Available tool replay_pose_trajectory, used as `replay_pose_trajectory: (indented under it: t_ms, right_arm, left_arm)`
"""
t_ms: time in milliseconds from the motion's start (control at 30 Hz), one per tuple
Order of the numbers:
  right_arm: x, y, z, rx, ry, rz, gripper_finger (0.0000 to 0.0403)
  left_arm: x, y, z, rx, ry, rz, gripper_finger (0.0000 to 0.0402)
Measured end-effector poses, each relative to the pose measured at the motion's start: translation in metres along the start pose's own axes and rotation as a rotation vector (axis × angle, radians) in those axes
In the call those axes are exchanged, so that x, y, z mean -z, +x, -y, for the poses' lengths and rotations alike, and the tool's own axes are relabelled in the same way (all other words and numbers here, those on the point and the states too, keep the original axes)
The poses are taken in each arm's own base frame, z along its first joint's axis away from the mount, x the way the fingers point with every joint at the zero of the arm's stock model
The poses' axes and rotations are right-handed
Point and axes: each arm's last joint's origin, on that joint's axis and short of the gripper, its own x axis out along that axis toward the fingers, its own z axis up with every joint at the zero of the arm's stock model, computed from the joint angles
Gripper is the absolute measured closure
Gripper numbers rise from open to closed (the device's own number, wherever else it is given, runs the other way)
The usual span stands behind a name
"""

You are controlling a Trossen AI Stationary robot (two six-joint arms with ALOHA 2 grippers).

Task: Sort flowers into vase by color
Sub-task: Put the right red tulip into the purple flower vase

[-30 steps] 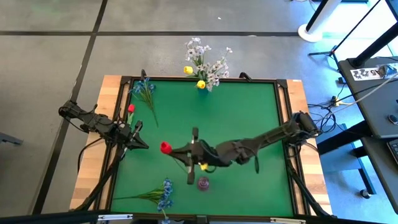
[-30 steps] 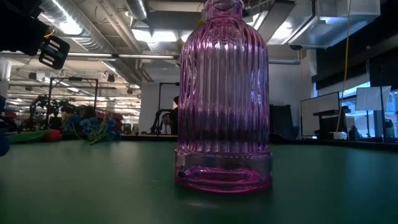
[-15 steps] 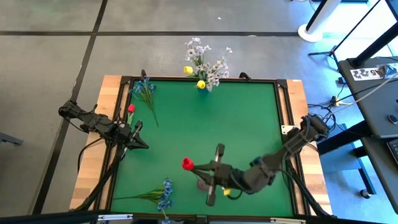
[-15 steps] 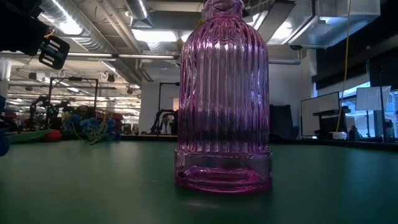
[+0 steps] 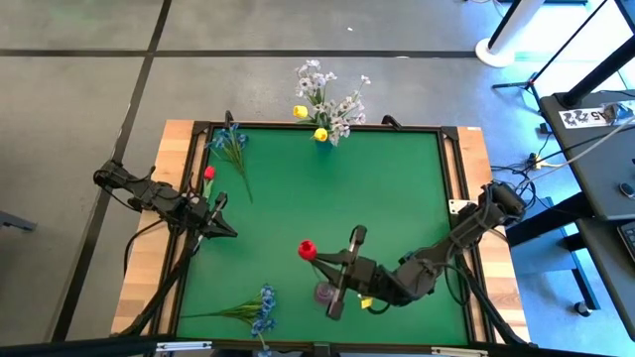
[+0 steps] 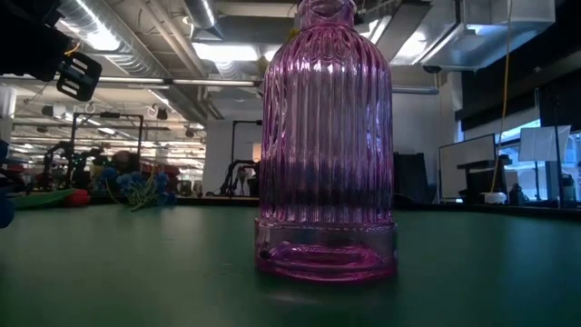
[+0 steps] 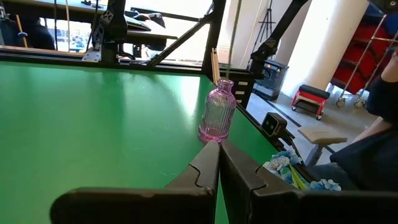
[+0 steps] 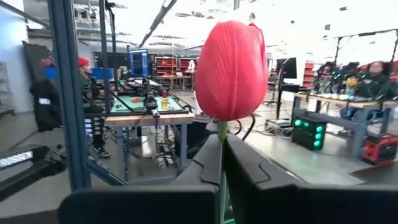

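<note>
My right gripper (image 5: 325, 262) is over the near middle of the green table, shut on a red-bud flower whose bud (image 5: 308, 250) stands just beyond the fingers, close above the purple ribbed glass vase (image 5: 324, 293). In the low view the vase (image 6: 327, 145) holds no stem that I can see. My left gripper (image 5: 223, 227) waits shut near the table's left edge. A blue sprig (image 5: 230, 144) and a red bud (image 5: 209, 173) lie at the far left. Another blue sprig (image 5: 260, 309) lies near left. A yellow part (image 5: 365, 302) shows on the right arm. My right gripper pinches the red flower's thin green stem (image 8: 222, 140) just below the bud (image 8: 231, 68) between its two fingers. The fingers come level from the table's right and lie across the stem. The bud stands upright above them; the stem's lower part is hidden by the gripper.
White sprigs and yellow buds (image 5: 325, 104) stand bunched in a holder at the table's far edge. A raised dark frame (image 5: 451, 129) rims the table. Open green surface (image 5: 347, 188) lies in the middle and far right. People and benches show in the room behind.
My right gripper has carried the red flower toward the table's near right, from the table's middle to a spot over the purple vase, then eased slightly back toward the far edge. The vase has kept its place.
</note>
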Motion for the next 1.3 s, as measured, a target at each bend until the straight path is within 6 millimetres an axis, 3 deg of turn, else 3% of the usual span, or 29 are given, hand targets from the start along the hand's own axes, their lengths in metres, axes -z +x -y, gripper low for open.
replay_pose_trajectory:
  t_ms: [533,833,1067,1300]
  right_arm:
    - [0.034,-0.008,-0.003,-0.097,-0.050,-0.055,0.0393]
    - [0.083,-0.027,-0.004,-0.259,-0.227,-0.138,0.0393]
    - [0.092,-0.049,0.024,-0.280,-0.237,-0.072,0.0393]
    - [0.103,-0.058,0.084,-0.382,-0.135,0.005,0.0393]
  left_arm:
    - [0.000,0.000,0.000,0.000,0.000,0.000,0.0392]
    - [0.000,0.000,0.000,0.000,0.000,0.000,0.0392]
    - [0.000,0.000,0.000,0.001,-0.011,0.002,0.0392]
    - [-0.012,-0.001,0.002,0.036,-0.209,0.119,0.0392]
